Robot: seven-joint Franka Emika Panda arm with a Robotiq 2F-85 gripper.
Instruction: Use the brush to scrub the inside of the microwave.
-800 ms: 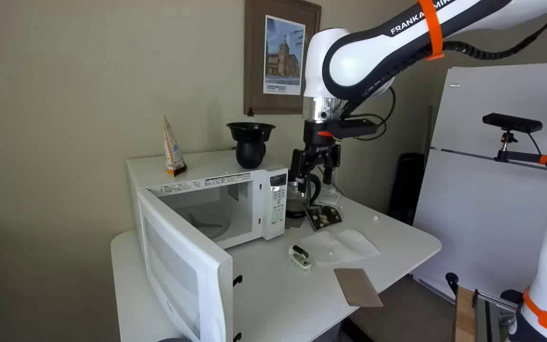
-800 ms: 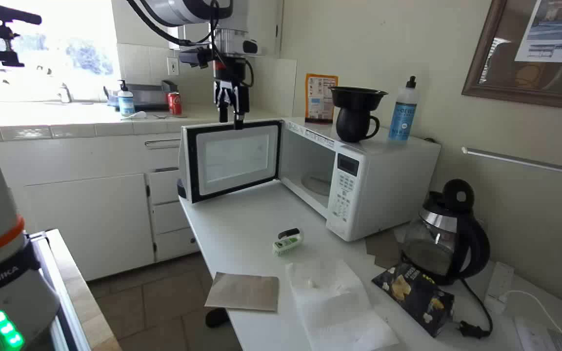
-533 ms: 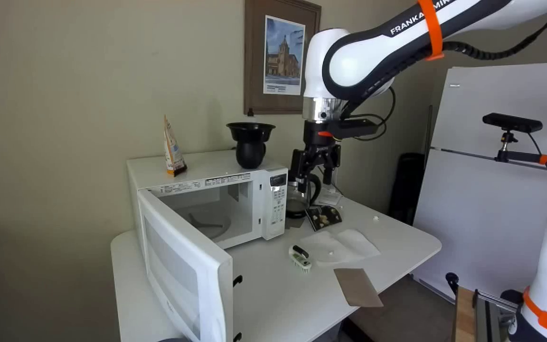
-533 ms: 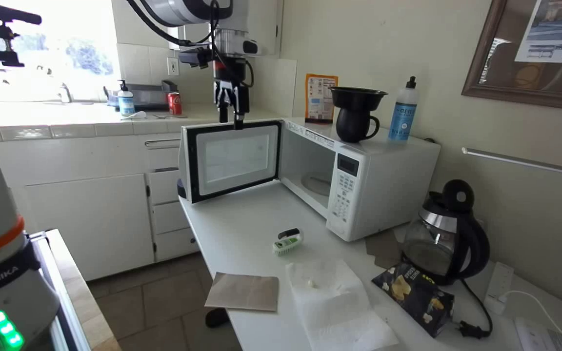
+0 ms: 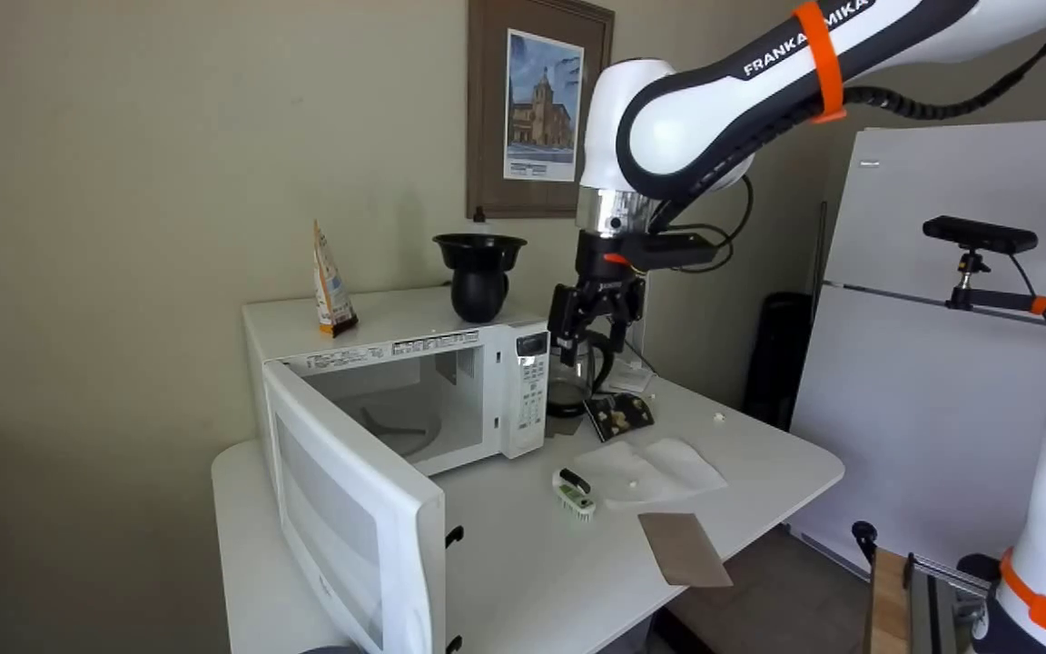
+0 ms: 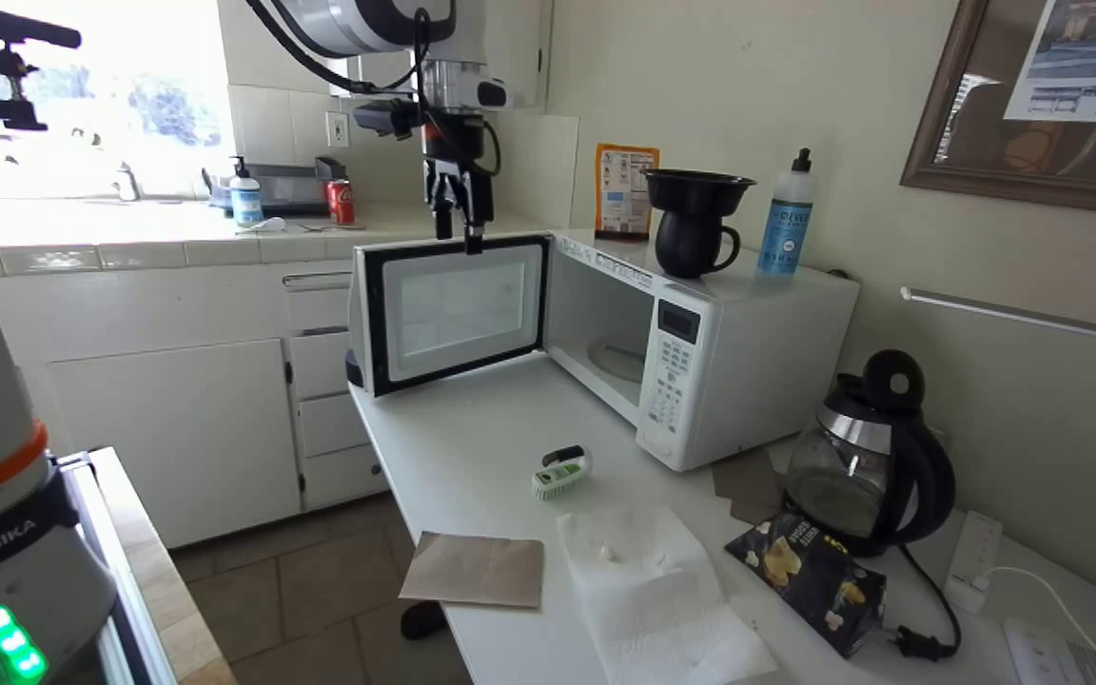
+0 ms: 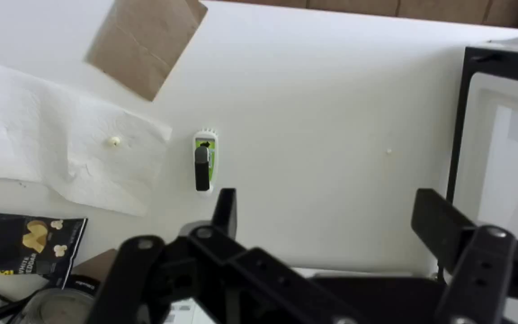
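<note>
The brush [image 5: 575,495] is small, white and green with a black handle. It lies on the white table in front of the microwave [image 5: 523,400], and also shows in an exterior view [image 6: 560,476] and the wrist view [image 7: 212,162]. The microwave is white with its door wide open; its turntable shows inside in both exterior views [image 6: 757,362]. My gripper [image 5: 593,350] hangs high above the table, also visible in an exterior view [image 6: 459,236]. In the wrist view the fingers [image 7: 326,202] are wide apart with nothing between them; the brush lies beyond the left fingertip.
The open microwave door [image 6: 458,309] juts over the table. A black mug with a bowl [image 6: 695,219], an orange pouch [image 6: 626,190] and a blue bottle [image 6: 786,224] stand on the microwave. A coffee pot [image 6: 852,466], snack bag [image 6: 810,580], paper towel [image 6: 653,590] and cardboard [image 6: 477,569] are nearby.
The arm and gripper have shifted slightly, a little left in an exterior view and a little right in the opposite one. The brush and microwave have not moved.
</note>
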